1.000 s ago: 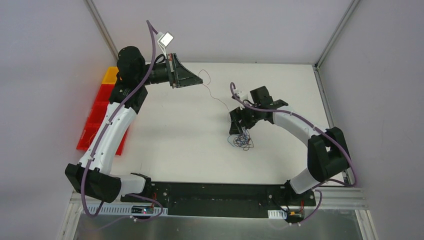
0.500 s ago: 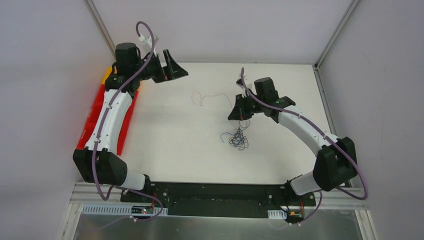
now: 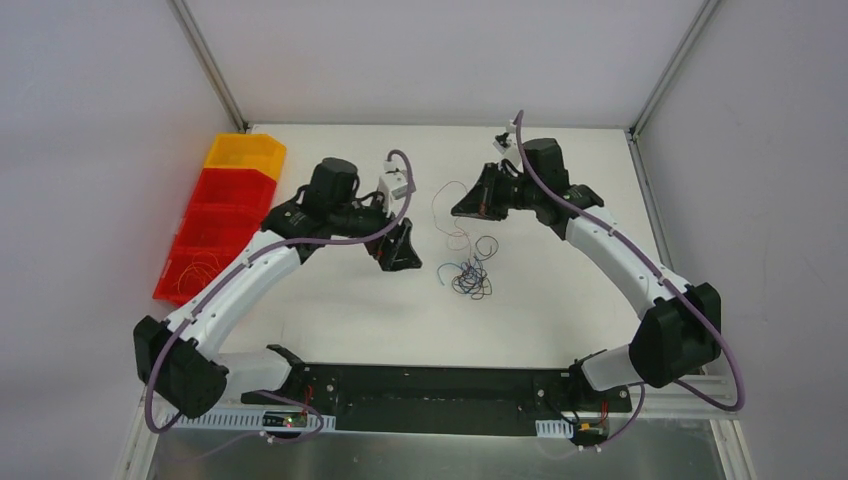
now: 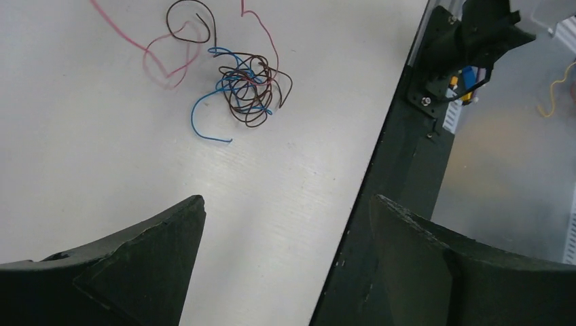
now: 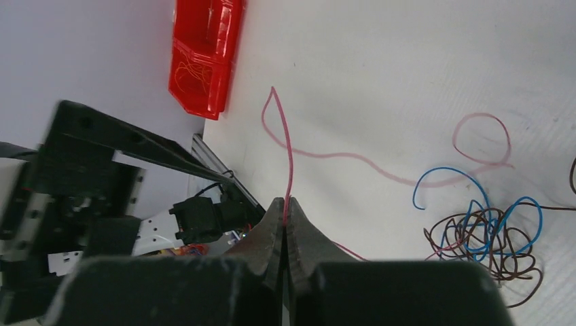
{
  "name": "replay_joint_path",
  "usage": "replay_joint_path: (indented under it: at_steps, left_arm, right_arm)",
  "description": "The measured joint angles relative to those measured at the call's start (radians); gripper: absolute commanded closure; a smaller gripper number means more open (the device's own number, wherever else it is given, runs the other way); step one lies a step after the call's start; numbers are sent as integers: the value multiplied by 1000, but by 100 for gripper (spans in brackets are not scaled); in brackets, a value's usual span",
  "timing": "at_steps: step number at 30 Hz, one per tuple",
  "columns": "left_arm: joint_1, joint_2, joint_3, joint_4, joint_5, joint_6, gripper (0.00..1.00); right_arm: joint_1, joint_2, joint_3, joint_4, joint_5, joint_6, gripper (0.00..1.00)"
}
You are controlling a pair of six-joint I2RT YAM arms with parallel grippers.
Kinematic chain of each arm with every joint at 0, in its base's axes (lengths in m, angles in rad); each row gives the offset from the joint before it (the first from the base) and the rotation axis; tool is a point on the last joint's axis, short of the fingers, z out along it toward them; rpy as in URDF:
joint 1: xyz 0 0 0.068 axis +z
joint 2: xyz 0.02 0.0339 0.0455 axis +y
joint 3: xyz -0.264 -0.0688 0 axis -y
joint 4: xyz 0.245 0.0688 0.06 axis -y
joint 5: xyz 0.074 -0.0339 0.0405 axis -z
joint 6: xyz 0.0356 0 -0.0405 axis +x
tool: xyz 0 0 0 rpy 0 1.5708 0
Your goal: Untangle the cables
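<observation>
Red bins (image 3: 205, 230): a row at the left edge of the table (image 3: 330, 320), with a yellow bin (image 3: 245, 152) at the far end. A few thin wires lie in the nearest red one.
Left arm (image 3: 235, 290): it reaches in from the left, jaws spread wide and empty, over the table just left of the cables (image 3: 467, 280).
Cables (image 4: 248, 85): a small knot of blue and dark curly wires lies mid-table between the two arms. One blue end sticks out loose on the side toward the left arm's jaws.
Red wire (image 5: 290, 156): held partway along on the right, it has a long free tail that loops, while the other side runs down to the edge of the knot. Whether it is threaded through the knot cannot be told.
Right arm (image 3: 610, 245): stretched toward the far side of the table, jaws pinched shut on the red wire.
Step in hand: by the look of it, the right arm is drawing the red wire out of the knot.
How to do it well: pull slowly, away from the knot toward the far side, and watch whether the knot drags along. If it does, the open jaws of the left arm should come down to pin the knot, or take the loose blue end, before pulling harder. The strands are hair-thin, so any grip wants the jaws closed squarely across the wire, low to the table.
Risk: a fast tug would likely tighten the loops rather than free them.
</observation>
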Motion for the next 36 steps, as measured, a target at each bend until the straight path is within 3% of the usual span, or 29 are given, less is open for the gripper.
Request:
replay_joint_path:
  at_steps: [6, 13, 17, 21, 28, 31, 36]
  left_arm:
    - [-156, 163, -42, 87, -98, 106, 6]
    - [-267, 298, -59, 198, -213, 206, 12]
    - [-257, 283, -10, 210, -251, 208, 6]
    - [-206, 178, 86, 135, -219, 201, 7]
    - [47, 125, 389, -14, -63, 164, 11]
    - [49, 145, 441, -66, 16, 138, 16]
    - [19, 206, 443, -116, 96, 32, 15]
  right_arm:
    - [-37, 2, 81, -12, -17, 120, 100]
    - [-172, 7, 282, -15, -59, 225, 100]
    - [-192, -4, 312, -3, -95, 221, 100]
    - [-185, -8, 292, -51, -161, 106, 100]
    - [-143, -19, 273, -261, -240, -178, 100]
    - [-81, -47, 273, -338, -243, -294, 100]
    - [-22, -77, 274, -392, -258, -386, 100]
